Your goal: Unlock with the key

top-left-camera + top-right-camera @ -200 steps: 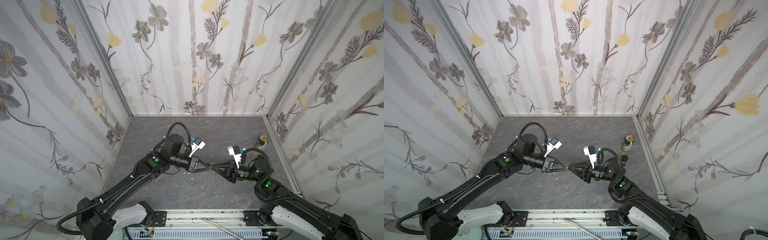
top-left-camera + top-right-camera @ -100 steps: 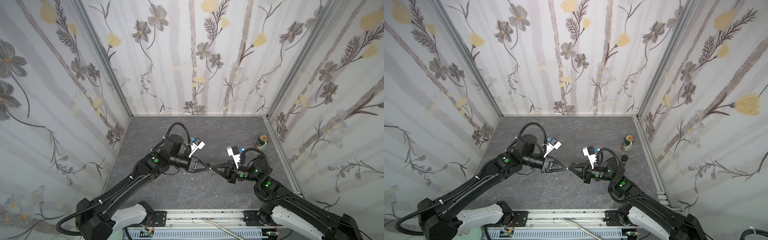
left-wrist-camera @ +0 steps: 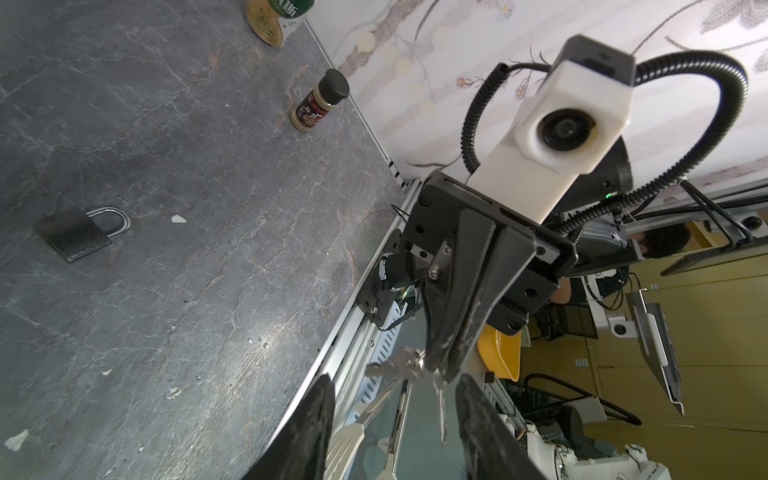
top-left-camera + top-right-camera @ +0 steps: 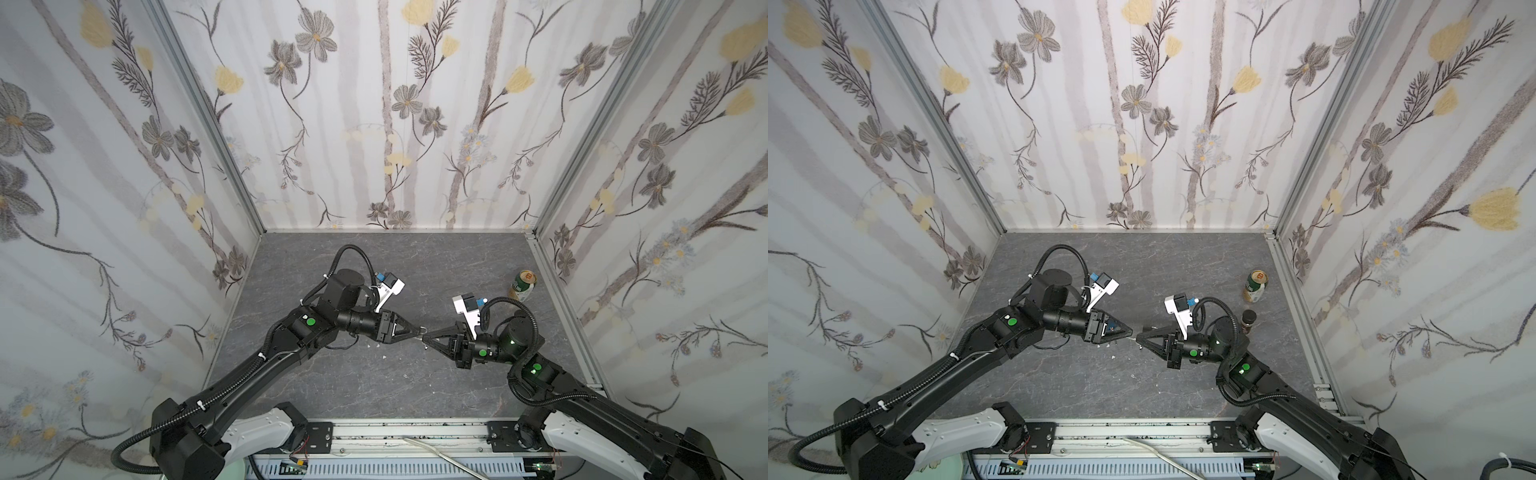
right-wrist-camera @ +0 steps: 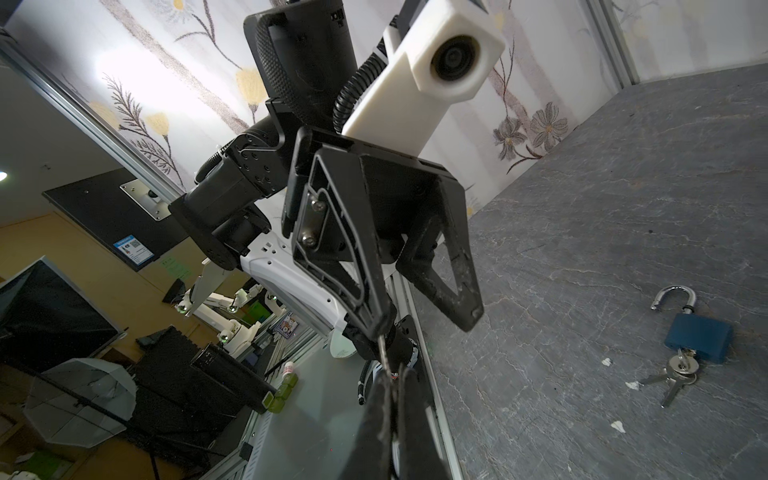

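The right gripper (image 3: 446, 363) is pinching the keys (image 3: 409, 365) by their ring, jaws fully together. It is holding them in the air, well apart from the can (image 4: 523, 284), out over the middle of the table (image 4: 374, 386). The left gripper (image 5: 424, 320) is facing it tip to tip, jaws standing partly apart and gripping nothing, though one fingertip (image 5: 374, 303) is sitting right at the ring. The keys are looking light, thin and stiff, and they are dangling loose, so they are likely to be swinging and slipping. I am judging that the hold belongs on the flat bow of one key, leaving the blade free. The black lock (image 3: 72, 239), shackle closed, is lying flat on the table, farther from the can than the bottle (image 4: 1249, 320) is. It is looking small, dense and apt to slide unless pinned by its body. A blue lock (image 5: 698, 336) is lying with its shackle swung open and a second bunch (image 5: 675, 372) in its keyhole; its distance from the can I cannot tell. The can is standing near the bottle. The bottle is wearing its cap, and what either is holding I cannot tell.
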`<move>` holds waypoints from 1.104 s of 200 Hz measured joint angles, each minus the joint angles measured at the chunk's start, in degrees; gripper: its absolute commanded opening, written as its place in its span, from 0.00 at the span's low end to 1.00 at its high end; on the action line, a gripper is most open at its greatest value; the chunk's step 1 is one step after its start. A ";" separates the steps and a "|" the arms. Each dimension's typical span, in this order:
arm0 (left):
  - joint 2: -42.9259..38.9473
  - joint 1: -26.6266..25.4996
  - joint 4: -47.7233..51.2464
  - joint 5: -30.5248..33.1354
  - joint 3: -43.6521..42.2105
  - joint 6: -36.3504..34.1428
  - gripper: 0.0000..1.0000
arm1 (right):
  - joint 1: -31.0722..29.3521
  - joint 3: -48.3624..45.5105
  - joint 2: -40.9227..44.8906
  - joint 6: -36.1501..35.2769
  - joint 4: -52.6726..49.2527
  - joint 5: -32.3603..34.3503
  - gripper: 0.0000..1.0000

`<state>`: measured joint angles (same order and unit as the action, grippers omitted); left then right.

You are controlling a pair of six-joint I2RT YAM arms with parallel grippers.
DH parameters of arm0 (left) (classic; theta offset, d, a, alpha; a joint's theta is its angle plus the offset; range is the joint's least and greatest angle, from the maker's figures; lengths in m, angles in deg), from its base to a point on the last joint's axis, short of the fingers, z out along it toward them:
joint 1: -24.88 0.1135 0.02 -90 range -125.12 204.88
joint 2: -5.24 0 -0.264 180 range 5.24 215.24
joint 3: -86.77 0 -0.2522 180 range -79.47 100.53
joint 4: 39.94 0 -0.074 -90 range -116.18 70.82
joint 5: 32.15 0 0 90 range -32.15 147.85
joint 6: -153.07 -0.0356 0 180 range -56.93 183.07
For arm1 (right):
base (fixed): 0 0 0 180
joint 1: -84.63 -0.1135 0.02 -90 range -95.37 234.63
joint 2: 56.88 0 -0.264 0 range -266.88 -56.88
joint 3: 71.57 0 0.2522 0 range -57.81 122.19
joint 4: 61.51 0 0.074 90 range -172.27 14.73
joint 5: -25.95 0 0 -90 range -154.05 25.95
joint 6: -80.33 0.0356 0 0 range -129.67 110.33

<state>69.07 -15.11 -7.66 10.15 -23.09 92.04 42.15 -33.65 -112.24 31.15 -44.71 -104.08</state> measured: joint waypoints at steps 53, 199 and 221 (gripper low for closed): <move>-1.97 2.97 -0.24 7.52 -1.64 1.75 0.56 | 0.20 -0.20 3.63 -2.47 -5.33 7.58 0.00; 18.88 2.03 5.46 15.56 5.38 2.23 0.73 | 3.56 -8.17 22.67 -1.73 -21.40 33.16 0.00; 25.09 1.36 8.87 17.64 10.29 0.94 0.73 | 3.91 -9.14 25.09 -1.14 -23.67 35.39 0.00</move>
<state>94.16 -13.75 1.22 27.79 -12.79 92.98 46.06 -42.78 -87.15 30.01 -68.38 -68.70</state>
